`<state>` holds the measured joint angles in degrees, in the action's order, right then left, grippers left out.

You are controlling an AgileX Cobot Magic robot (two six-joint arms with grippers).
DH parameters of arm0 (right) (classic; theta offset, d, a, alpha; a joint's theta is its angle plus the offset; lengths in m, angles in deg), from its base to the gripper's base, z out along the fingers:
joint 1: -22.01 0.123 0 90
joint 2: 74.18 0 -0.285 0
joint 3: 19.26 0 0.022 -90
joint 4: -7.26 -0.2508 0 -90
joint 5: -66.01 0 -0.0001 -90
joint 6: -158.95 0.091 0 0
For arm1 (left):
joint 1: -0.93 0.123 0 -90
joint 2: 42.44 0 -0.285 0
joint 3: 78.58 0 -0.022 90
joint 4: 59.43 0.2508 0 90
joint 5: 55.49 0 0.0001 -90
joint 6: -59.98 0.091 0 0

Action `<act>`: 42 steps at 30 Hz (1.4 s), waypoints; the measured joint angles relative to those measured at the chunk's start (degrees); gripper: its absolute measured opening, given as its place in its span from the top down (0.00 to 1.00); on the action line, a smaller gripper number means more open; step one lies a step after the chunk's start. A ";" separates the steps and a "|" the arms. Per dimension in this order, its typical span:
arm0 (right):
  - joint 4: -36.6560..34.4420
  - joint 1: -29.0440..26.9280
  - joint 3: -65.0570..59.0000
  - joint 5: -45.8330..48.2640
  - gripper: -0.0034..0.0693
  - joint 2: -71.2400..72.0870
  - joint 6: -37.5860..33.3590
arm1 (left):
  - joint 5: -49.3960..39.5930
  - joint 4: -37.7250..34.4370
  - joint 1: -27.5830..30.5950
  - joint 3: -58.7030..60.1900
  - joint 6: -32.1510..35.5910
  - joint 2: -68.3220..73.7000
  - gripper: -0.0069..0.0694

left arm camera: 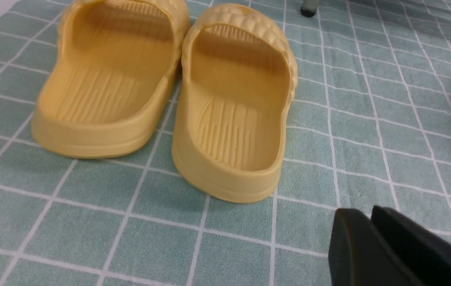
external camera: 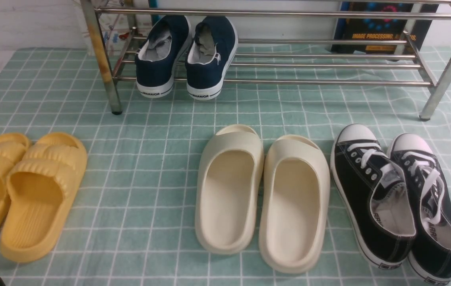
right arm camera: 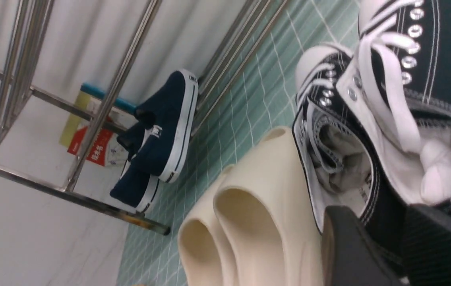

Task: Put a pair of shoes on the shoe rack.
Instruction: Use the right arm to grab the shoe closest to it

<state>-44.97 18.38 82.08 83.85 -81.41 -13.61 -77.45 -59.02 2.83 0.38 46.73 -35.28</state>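
The pair of shoes, two black canvas sneakers [external camera: 372, 198] with white laces and toe caps, lies side by side on the checked cloth at the front right, toes toward the shoe rack [external camera: 289, 82]. In the right wrist view my right gripper [right arm camera: 380, 216] is part open near the sneakers' heels, with both fingers outside the shoes and not gripping anything yet. My left gripper [left arm camera: 368, 212] hovers over the cloth near the yellow slides [left arm camera: 233, 107], fingers together and holding nothing.
Navy sneakers [external camera: 185, 55] marked WARRIOR sit on the rack's lower bars at its left end. Cream slides [external camera: 261, 198] lie right beside the black sneakers. Yellow slides [external camera: 22, 190] lie at the front left. A rack leg [external camera: 432, 99] stands beyond the sneakers' toes.
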 joint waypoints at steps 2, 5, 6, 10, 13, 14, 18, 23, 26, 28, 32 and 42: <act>-0.34 0.00 0.00 -2.67 0.62 0.00 -4.43 | 0.00 0.00 0.00 0.00 0.00 0.00 0.82; -0.46 0.00 1.53 -1.68 0.67 0.00 -9.99 | 0.00 0.00 0.00 0.00 0.00 0.00 0.82; -0.46 0.00 1.76 -1.54 0.68 0.00 -10.66 | 0.00 0.00 0.00 0.00 0.00 0.00 0.82; 2.14 0.00 10.69 1.31 0.89 -5.44 -17.65 | 0.00 0.00 0.00 0.00 0.00 0.00 0.81; 7.90 0.00 18.45 5.15 0.96 -13.79 -20.67 | 0.00 0.00 0.00 0.00 0.00 0.00 0.81; 11.10 0.00 23.27 7.79 0.96 -18.06 -21.63 | 0.00 0.00 0.00 0.00 0.00 0.00 0.81; 21.19 0.00 35.85 18.88 0.96 -30.98 -22.58 | 0.00 0.00 0.00 0.00 0.00 0.00 0.81; 34.01 1.70 51.28 37.22 0.95 -48.92 -22.77 | 0.00 0.00 0.00 0.00 0.00 0.00 0.80; 38.41 7.41 56.15 41.22 0.95 -57.37 -22.77 | 0.00 0.00 0.00 0.00 0.00 0.00 0.80; 40.81 12.44 58.40 42.65 0.95 -61.32 -22.40 | 0.00 0.00 0.00 0.00 0.00 0.00 0.80; 48.77 22.70 61.21 44.86 0.93 -70.69 -15.48 | 0.00 0.00 0.00 0.00 0.00 0.00 0.80; 57.07 33.31 61.96 39.69 0.54 -85.86 -3.46 | 0.00 0.00 0.00 0.00 0.00 0.00 0.80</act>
<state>12.10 51.69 144.04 123.54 -167.27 -17.07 -77.45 -59.02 2.83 0.38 46.73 -35.28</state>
